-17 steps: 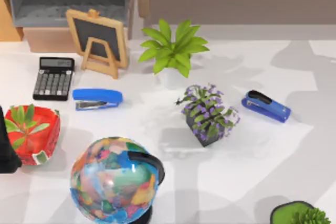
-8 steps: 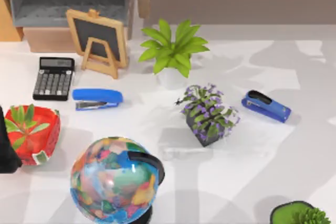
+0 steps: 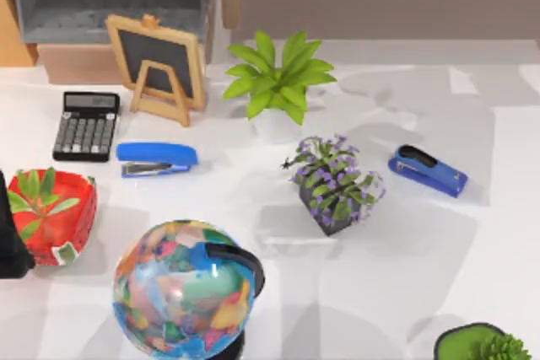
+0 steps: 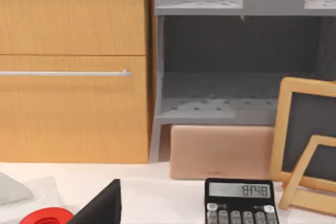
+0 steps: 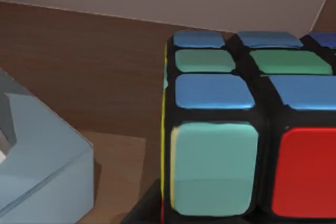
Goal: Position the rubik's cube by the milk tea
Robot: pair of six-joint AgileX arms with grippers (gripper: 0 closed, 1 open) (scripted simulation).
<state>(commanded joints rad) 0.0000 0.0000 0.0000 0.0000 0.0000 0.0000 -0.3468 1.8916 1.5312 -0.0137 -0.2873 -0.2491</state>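
Shadows are shifting across the desk's [image 3: 472, 276] right side, while the rubik's cube [image 5: 247, 129] is showing blue, green, red stickers; jaws' state: cannot tell.

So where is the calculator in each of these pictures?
Top view: the calculator lies on the left of the table, just left of the chalkboard.
Left wrist view: the calculator, display lit, sits beside the chalkboard, in front of the grey shelf.
Right wrist view: this looks at a rubik's cube against brown wood instead.
Shared landmark: the chalkboard.
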